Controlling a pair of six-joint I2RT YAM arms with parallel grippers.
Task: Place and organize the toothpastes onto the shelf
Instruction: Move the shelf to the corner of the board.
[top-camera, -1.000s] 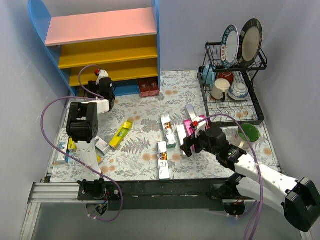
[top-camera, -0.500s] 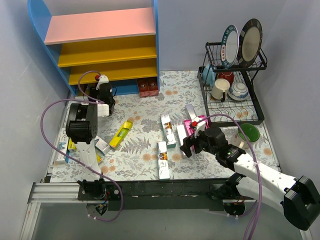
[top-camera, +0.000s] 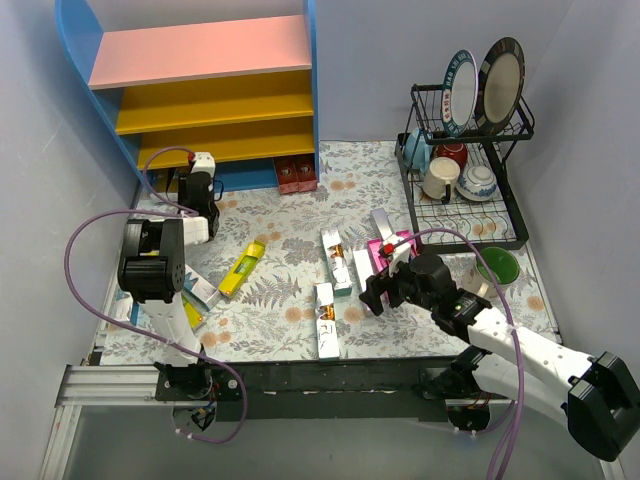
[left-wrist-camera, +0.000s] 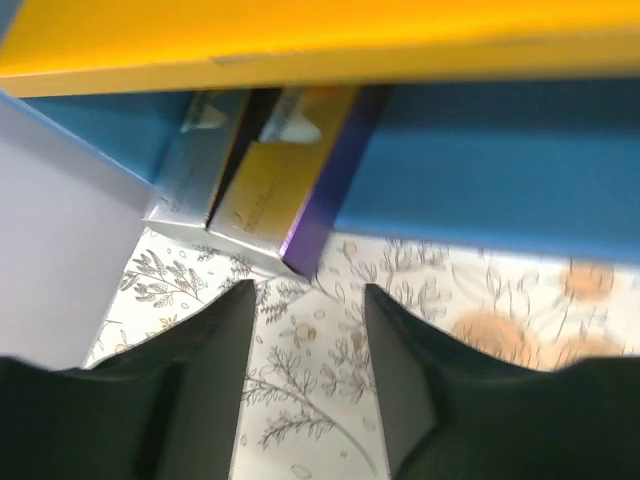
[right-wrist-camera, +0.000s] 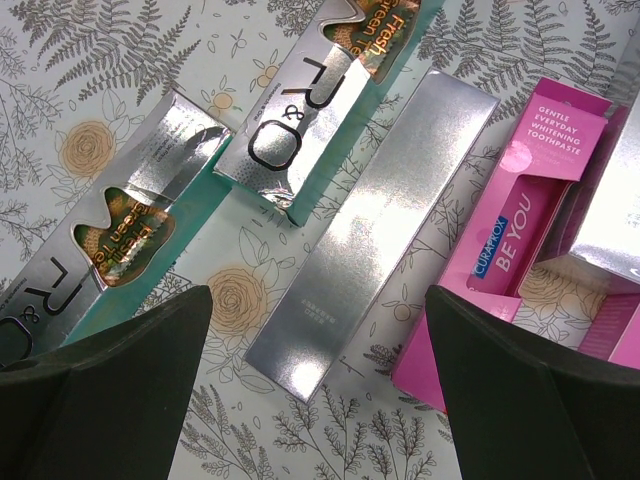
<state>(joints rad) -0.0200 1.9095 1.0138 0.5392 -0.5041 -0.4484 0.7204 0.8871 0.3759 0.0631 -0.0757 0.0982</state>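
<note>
The left hand (top-camera: 197, 166) is found partly open at the foot of the shelf (top-camera: 200, 100). Its fingers (left-wrist-camera: 205, 370) stand apart with only the flower-printed surface (left-wrist-camera: 300, 420) between them. Nothing is gripped and nothing is touched.

Just ahead of it, two long boxes are tucked under the lowest yellow board (left-wrist-camera: 300, 30) at the shelf's left end. One is a shiny grey box (left-wrist-camera: 185, 175), the other a gold-faced box (left-wrist-camera: 262, 200) with a purple side. Their print is too blurred to be read.

The right hand (top-camera: 378, 285) is spread wide over loose boxes on the surface and nothing is held. Whether anything is touched cannot be told.

- **Plain silver box** (right-wrist-camera: 370, 230): lies flat under the hand, glossy foil card, small print unreadable.
- **Two teal-and-silver boxes** (right-wrist-camera: 320, 110) (right-wrist-camera: 110, 250): lie to its left in the wrist view. Both are foil-faced with a coppery window, and large letters "R" and "O" are read. "Fresh" shows on the upper one.
- **Pink box** (right-wrist-camera: 520, 230): lies to the right with a cut-out window in its face. It is marked "CURAPROX BE YOU" and "GENTLE EVERYDAY WHITENING TOOTHPASTE".

From above, a yellow box (top-camera: 241, 270) is seen loose on the surface between the arms. Dark red boxes (top-camera: 297, 174) sit at the shelf's lower right. A black wire dish rack (top-camera: 465, 170) with plates and cups stands at the right.
</note>
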